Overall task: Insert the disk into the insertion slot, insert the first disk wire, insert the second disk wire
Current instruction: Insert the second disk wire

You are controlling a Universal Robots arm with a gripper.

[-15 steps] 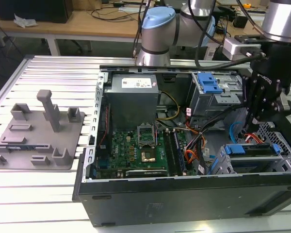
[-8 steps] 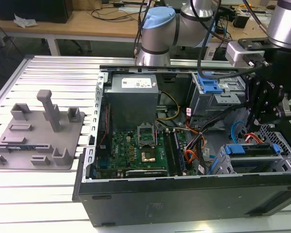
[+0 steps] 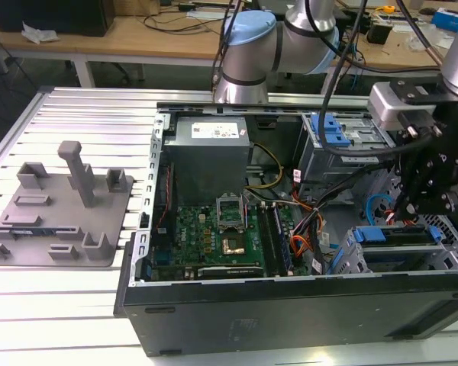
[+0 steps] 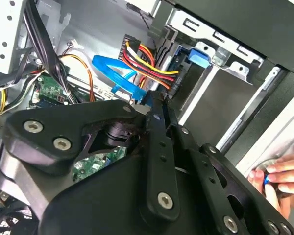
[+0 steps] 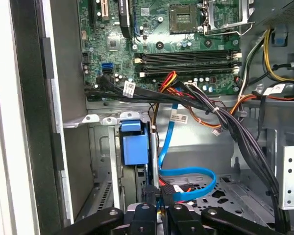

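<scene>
End effector (image 5: 159, 203) low inside the open computer case (image 3: 290, 305), fingers nearly together around a black plug on the blue cable (image 5: 186, 174). Just beside it, the disk (image 5: 134, 142) sits upright in the insertion slot (image 5: 105, 147). Fingers of a person's hand (image 4: 284, 178) hold a small object beyond the case edge.

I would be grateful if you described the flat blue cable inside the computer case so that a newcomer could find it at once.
Start at the open computer case and its green motherboard. Just past the motherboard's edge, in the bare metal bay, a flat blue cable runs from the board and loops toward the gripper. Its bright blue ribbon shape sets it apart from the black bundle and the red, yellow and orange wires nearby.
</scene>
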